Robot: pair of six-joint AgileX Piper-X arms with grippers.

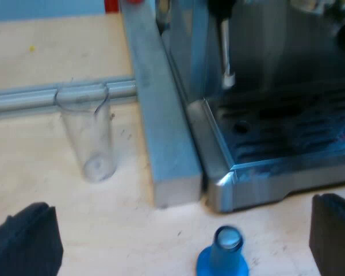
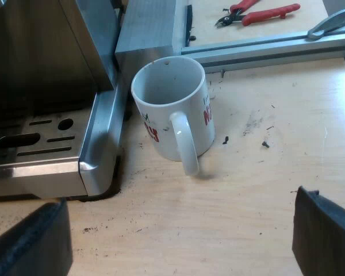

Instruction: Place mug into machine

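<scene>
Mug not placed yet: the espresso machine has nothing on the visible part of its drip tray, and the mug stands upright on the counter just beside the machine's corner. Right gripper fingers spread wide, empty, facing the mug's handle. Left gripper fingers also wide apart, empty, by the measuring glass and blue tamper; grasp, lift and set-down all remain.

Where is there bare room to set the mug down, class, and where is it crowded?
Free: the drip tray, and the wooden table on the handle side of the mug. Crowded: the tray's corners, with the mug by one, the blue tamper and measuring glass near the other.
</scene>
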